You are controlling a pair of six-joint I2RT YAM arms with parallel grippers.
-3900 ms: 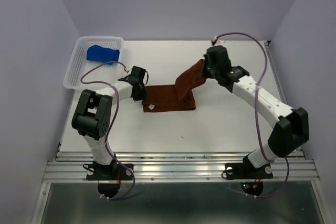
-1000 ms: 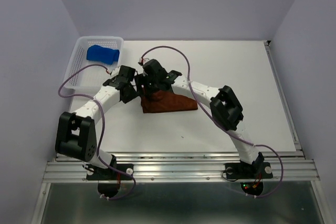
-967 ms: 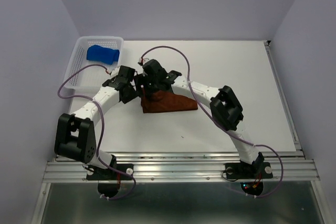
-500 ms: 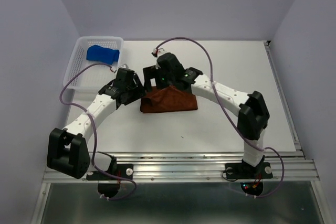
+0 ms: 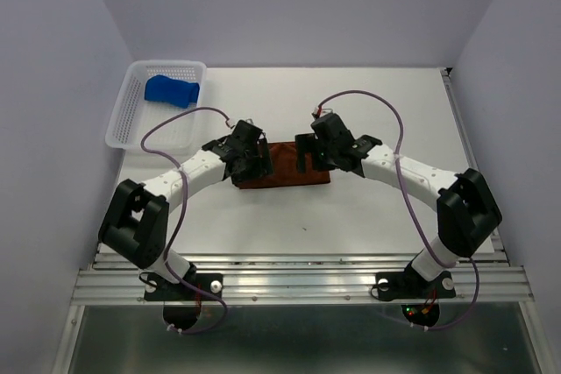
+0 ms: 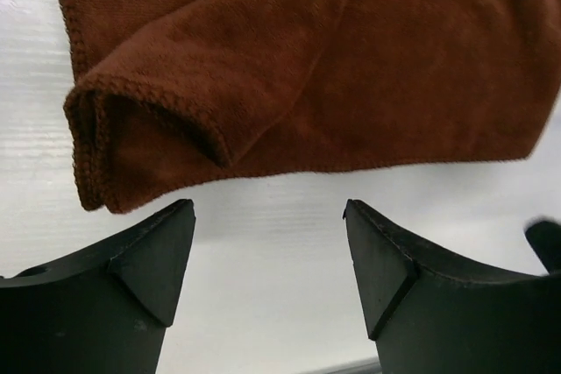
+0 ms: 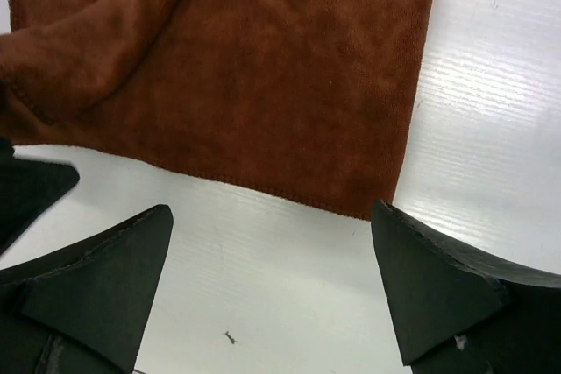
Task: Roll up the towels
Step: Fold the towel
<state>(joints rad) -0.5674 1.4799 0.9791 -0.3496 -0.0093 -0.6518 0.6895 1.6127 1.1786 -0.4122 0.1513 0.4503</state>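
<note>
The rust-brown towel (image 5: 287, 171) lies folded flat in the middle of the table, with a doubled, hemmed corner at its left end (image 6: 105, 137). My left gripper (image 5: 252, 164) hovers at that left end, open, with only bare table between its fingers (image 6: 151, 260). Over the right half of the towel (image 7: 245, 67) my right gripper (image 5: 307, 151) stands wide open and holds nothing. The blue towel (image 5: 172, 90) lies bunched in the white basket (image 5: 130, 120) at the back left, away from both grippers.
The basket stands at the table's back left corner. The table's near edge is a metal rail (image 5: 298, 282) where both arm bases are bolted. A small dark speck (image 7: 229, 336) lies on the table in front of the towel. Purple walls close in three sides.
Both grippers have opened and let go of the brown towel, which now lies folded flat. The right arm has swung back to the right; the left gripper has shifted right, to the towel's left end.
</note>
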